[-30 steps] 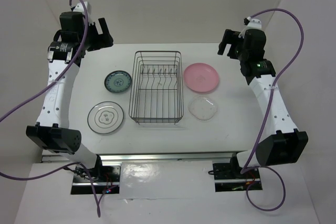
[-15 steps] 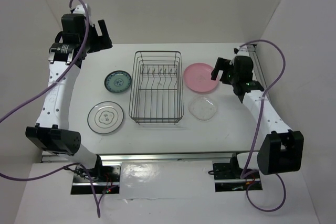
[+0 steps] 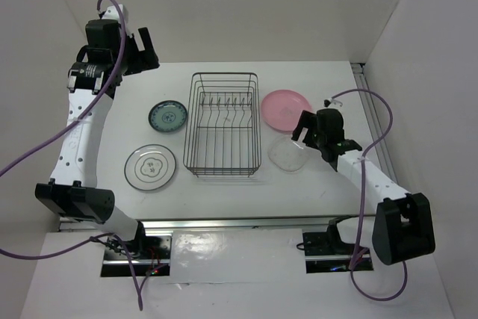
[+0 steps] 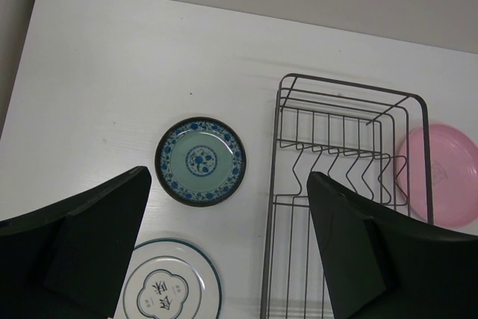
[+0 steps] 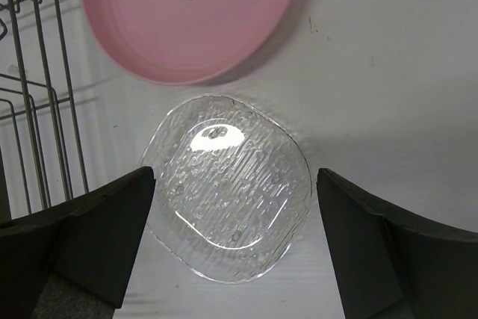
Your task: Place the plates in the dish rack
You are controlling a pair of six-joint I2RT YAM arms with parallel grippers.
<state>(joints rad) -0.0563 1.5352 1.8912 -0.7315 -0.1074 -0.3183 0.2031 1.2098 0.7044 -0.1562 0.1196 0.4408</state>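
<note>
Faintly, the ringed white plate (image 4: 172, 287) shows two small characters.

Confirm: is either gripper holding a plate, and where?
Nothing is held. The right gripper is open over the wavy-edged clear plate, not gripping it; the left gripper is open and empty.

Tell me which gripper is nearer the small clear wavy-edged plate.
Right. The right gripper hangs open directly above the clear plate; the left gripper is raised at the far-left corner, on the other side of the dish rack.
</note>
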